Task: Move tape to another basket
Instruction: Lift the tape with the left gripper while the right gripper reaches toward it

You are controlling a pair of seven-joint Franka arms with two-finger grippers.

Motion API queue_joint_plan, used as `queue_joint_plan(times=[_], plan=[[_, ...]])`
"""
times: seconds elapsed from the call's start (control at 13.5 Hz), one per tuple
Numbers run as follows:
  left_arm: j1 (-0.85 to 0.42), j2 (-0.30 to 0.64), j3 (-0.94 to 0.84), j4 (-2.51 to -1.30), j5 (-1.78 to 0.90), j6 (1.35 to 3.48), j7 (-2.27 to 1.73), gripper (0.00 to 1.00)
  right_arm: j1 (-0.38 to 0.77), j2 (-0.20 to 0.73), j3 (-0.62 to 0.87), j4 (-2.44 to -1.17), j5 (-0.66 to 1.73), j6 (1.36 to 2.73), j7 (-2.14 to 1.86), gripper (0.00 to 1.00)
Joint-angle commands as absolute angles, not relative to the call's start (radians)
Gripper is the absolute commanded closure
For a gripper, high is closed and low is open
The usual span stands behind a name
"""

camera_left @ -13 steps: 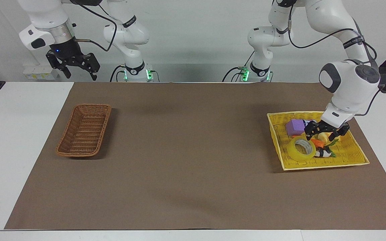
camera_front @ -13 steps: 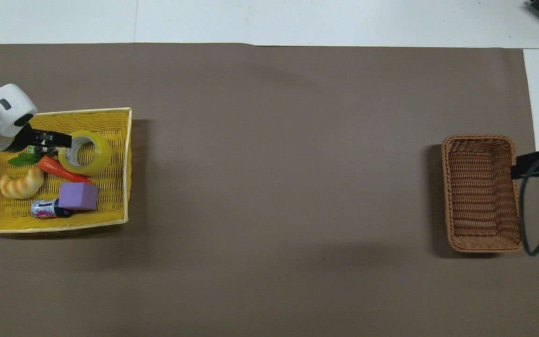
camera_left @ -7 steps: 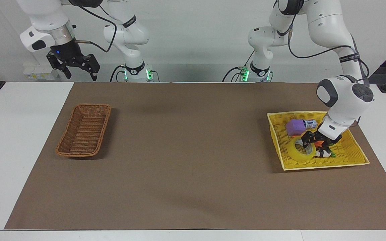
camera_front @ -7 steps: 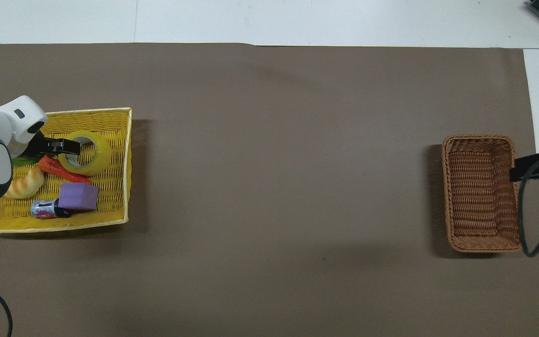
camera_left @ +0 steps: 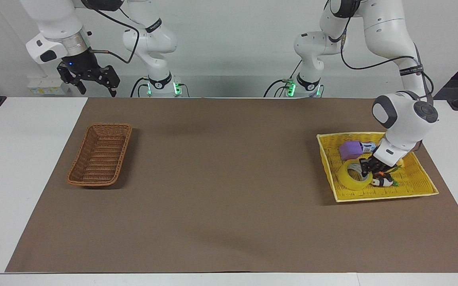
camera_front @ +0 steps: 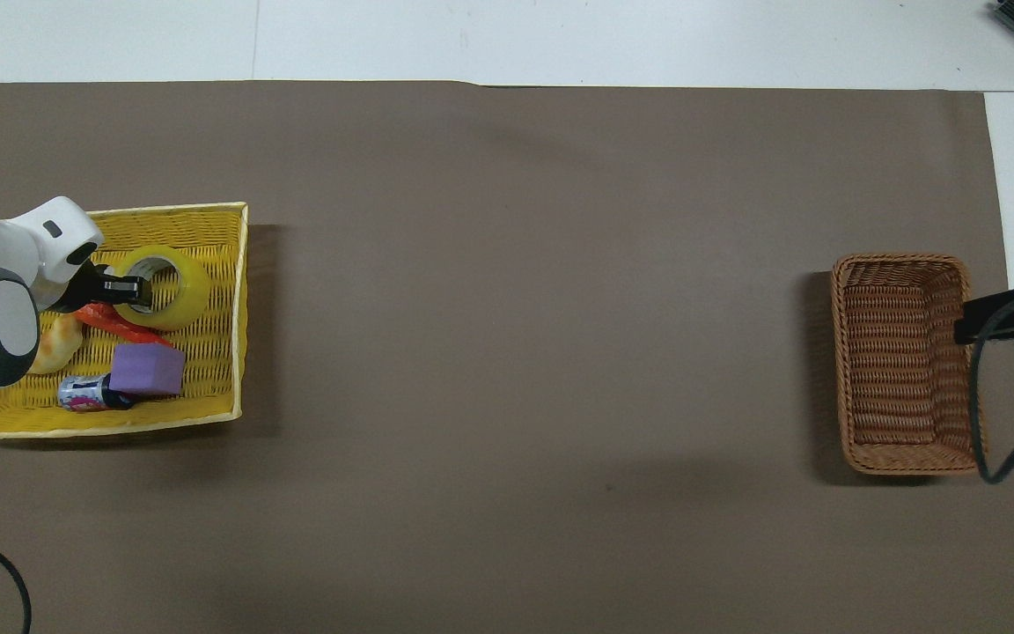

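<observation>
I have the left claw [camera_left: 368, 171] down in the yellow tray [camera_left: 420, 186] at the left arm's end of the worktop [camera_left: 221, 190]. It sits right at the tape [camera_left: 352, 179], on the rim of the roll. It looks like one finger goes into the hole and one stays outside, so the claw can pinch the wall of the roll. I cannot tell if the fingers have pressed together on it yet.

The tape lies flat in the tray with its hole facing up. That is why I come at it from above: the wall is the easy part to grab.

Other toys lie close to the tape. An orange carrot [camera_front: 124, 326] touches it, with a purple block [camera_front: 148, 369] and a small can [camera_front: 83, 393] nearer to the robots. A bread toy [camera_front: 54, 345] is partly hidden under my arm. I think the carrot could get bumped or pinched along with the tape, so I want to go slow.

The brown basket [camera_left: 100, 154] waits at the right arm's end of the worktop, well apart from the tray. Nothing is in it. The tape has to travel all that way.

The right claw [camera_left: 91, 78] waits up in the air, fingers spread, holding nothing.
</observation>
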State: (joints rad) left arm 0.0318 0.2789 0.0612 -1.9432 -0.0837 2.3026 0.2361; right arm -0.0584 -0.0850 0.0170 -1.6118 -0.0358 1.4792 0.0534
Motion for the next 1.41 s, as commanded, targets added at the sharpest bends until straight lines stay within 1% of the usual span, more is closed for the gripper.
queue_joint_plan(times=[0.0, 0.15, 0.22, 0.37, 0.67, 0.82, 0.97, 1.11, 1.19, 1.34], plan=[[0.014, 0.224, 0.051, -1.884, -0.100, 2.266, 0.233, 1.00, -0.058, -0.120, 0.023, -1.669, -0.037, 1.511, 0.045, 0.00], [-0.055, 0.155, 0.049, -1.897, -0.101, 2.243, 0.188, 1.00, -0.052, -0.124, 0.029, -1.707, -0.019, 1.543, 0.032, 0.00], [-0.092, 0.137, 0.051, -1.899, -0.101, 2.215, 0.140, 1.00, -0.034, -0.124, 0.029, -1.724, 0.023, 1.557, 0.034, 0.00], [-0.174, 0.127, 0.049, -1.899, -0.101, 2.197, 0.048, 1.00, -0.021, -0.123, 0.029, -1.764, 0.066, 1.568, 0.044, 0.00], [-0.352, 0.126, 0.048, -1.902, -0.104, 2.229, -0.134, 1.00, 0.026, -0.118, 0.029, -1.887, 0.236, 1.709, 0.049, 0.00], [-0.420, 0.127, 0.048, -1.905, -0.168, 2.266, -0.196, 1.00, 0.063, -0.109, 0.029, -1.939, 0.314, 1.784, 0.049, 0.00], [-0.475, 0.130, 0.048, -1.907, -0.279, 2.285, -0.198, 1.00, 0.125, -0.074, 0.029, -1.951, 0.382, 1.847, 0.046, 0.00], [-0.534, 0.135, 0.048, -1.927, -0.348, 2.324, -0.201, 1.00, 0.164, -0.005, 0.029, -1.953, 0.561, 1.899, 0.031, 0.00], [-0.561, 0.127, 0.048, -1.946, -0.376, 2.351, -0.202, 1.00, 0.213, 0.017, 0.029, -1.954, 0.625, 1.969, 0.035, 0.00], [-0.600, 0.129, 0.048, -1.950, -0.400, 2.371, -0.242, 1.00, 0.268, 0.064, 0.029, -1.957, 0.768, 2.099, 0.037, 0.00]])
